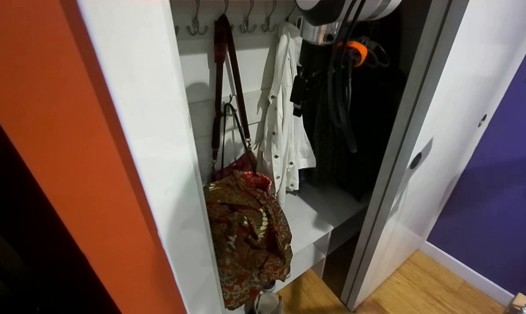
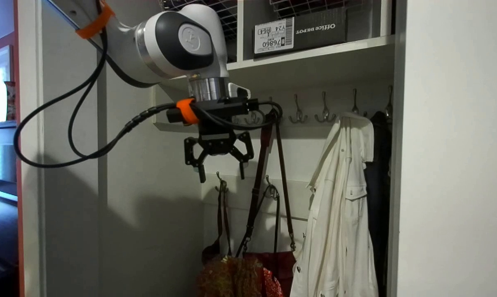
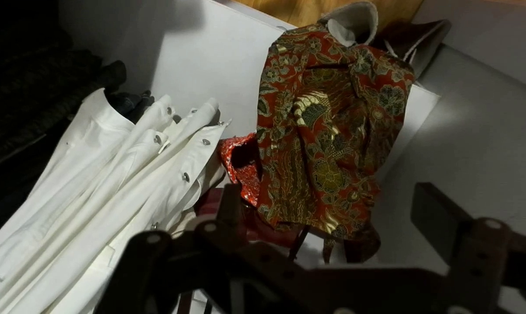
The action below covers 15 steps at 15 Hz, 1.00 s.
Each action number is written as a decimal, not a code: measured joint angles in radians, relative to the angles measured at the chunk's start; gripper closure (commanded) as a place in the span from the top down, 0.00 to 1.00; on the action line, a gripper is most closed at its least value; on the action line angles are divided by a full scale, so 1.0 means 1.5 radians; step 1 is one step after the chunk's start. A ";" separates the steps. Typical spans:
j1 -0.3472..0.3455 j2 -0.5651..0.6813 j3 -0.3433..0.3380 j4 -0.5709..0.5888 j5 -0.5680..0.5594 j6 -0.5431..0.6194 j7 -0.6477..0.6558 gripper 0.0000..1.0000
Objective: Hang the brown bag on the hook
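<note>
The floral-patterned brown bag [image 3: 332, 131], slumped on the white bench [image 3: 206, 65] beneath the hooks [image 1: 247, 24], could be tipped to the floor [image 1: 308, 290] if nudged, since its body is draped over the front edge. The strap [image 2: 265, 138] of the burgundy handbag [image 2: 284, 264] might also be snagged, being hung just behind. Nothing is held by the gripper [image 2: 222, 174], its jaws spread well above. The cloth is creased, in gold, red and brown, with red sequins [image 3: 249, 181] beside it (whether its own straps are hooked cannot be told).
</note>
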 measured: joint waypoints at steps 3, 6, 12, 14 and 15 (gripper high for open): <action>-0.001 0.047 0.012 0.007 0.035 0.086 0.021 1.00; -0.001 0.115 0.036 0.030 0.045 0.187 0.068 1.00; 0.004 0.252 0.083 0.132 0.045 0.309 0.185 1.00; 0.009 0.293 0.091 0.174 0.043 0.320 0.218 1.00; 0.013 0.312 0.091 0.194 0.043 0.320 0.234 1.00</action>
